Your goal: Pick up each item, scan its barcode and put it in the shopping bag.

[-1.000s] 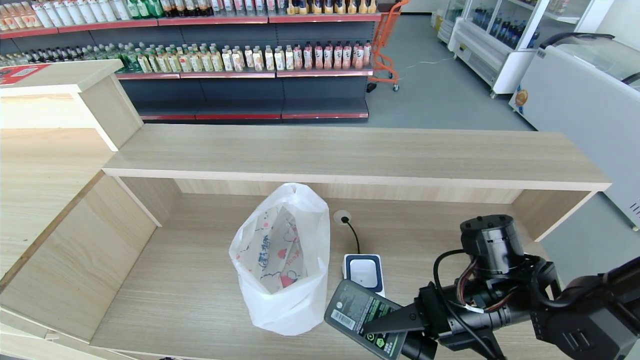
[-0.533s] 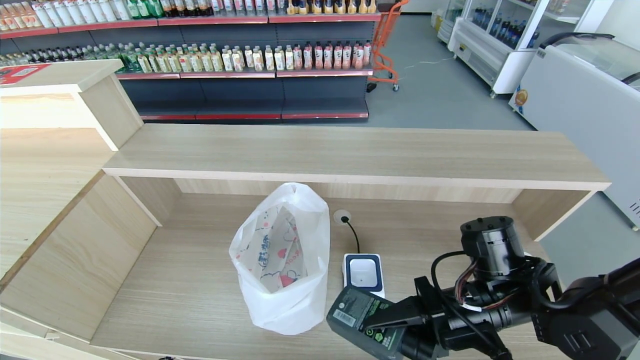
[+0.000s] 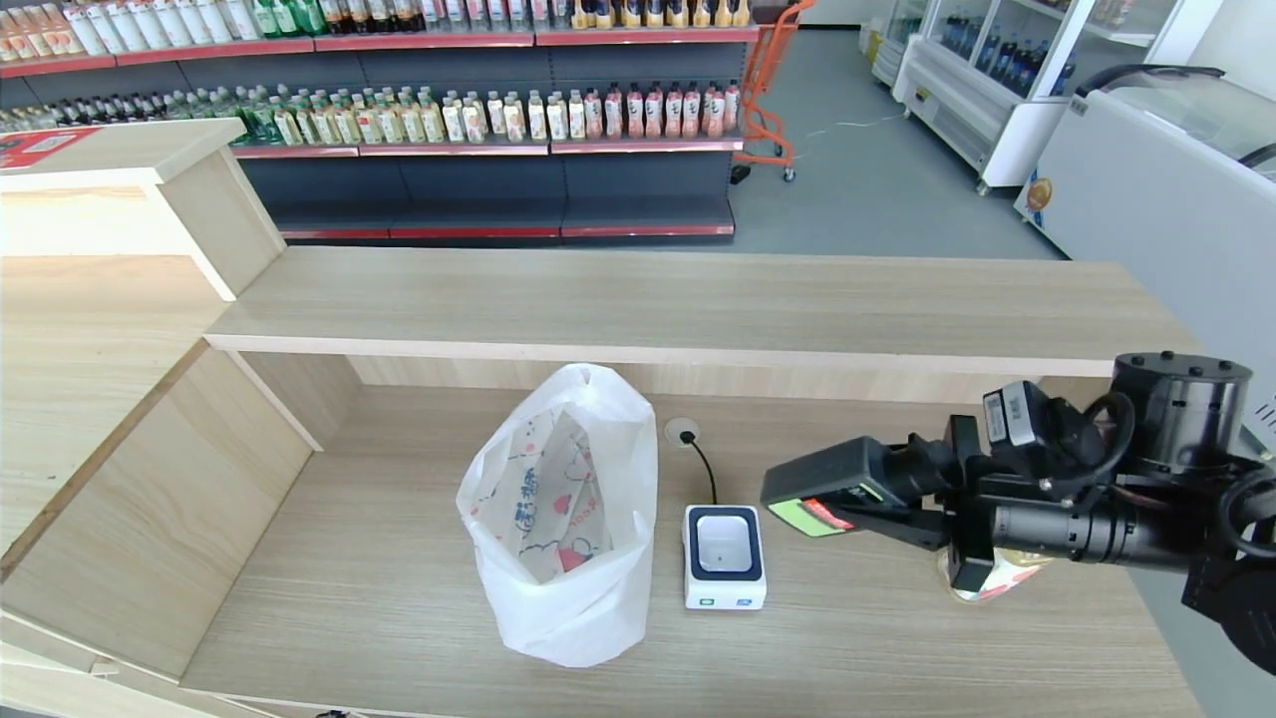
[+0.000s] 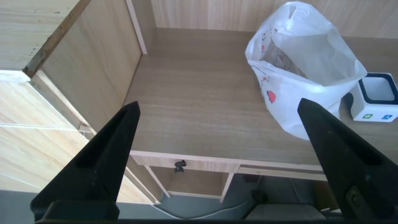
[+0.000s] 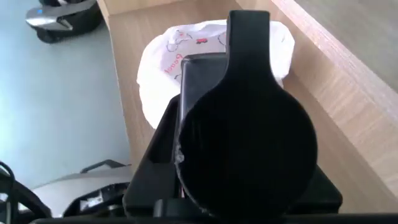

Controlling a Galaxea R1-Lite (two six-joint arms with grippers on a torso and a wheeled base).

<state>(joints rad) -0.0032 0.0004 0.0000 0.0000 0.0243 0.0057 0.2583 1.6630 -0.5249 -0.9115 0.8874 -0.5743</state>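
The right gripper [image 3: 869, 496] is clamped on a dark flat package [image 3: 822, 477]. It holds the package in the air over the right part of the wooden counter [image 3: 349, 598], to the right of the barcode scanner [image 3: 725, 556]. The package lies nearly level, its long axis running left to right, its free end pointing left towards the white shopping bag [image 3: 568, 618]. A green and red label faces down.

The left gripper [image 4: 219, 109] hangs over the counter's near left edge, jaws wide apart.

Beyond the counter's raised ledge are shop shelves [image 3: 498, 120] of bottles, an orange trolley [image 3: 773, 90] and freezers [image 3: 1146, 179].

A second ago the package was in the gripper near the scanner, barcode up; it has since swung right and flipped over.
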